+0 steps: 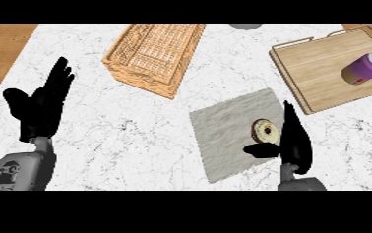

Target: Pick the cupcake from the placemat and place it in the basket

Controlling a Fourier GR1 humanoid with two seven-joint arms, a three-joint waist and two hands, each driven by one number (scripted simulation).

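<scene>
On the grey placemat (pixel 232 133) sits the cupcake (pixel 265 130), with the right hand (pixel 294 141) just beside it, fingers straight and thumb reaching underneath, ready to close. Up-left of the placemat, well apart, waits the basket (pixel 154 55). Far left of the placemat, the left hand (pixel 40 104) rests open.

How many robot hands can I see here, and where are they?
2. The left hand rests open at the left edge, fingers up. The right hand is beside the cupcake on the placemat.
</scene>
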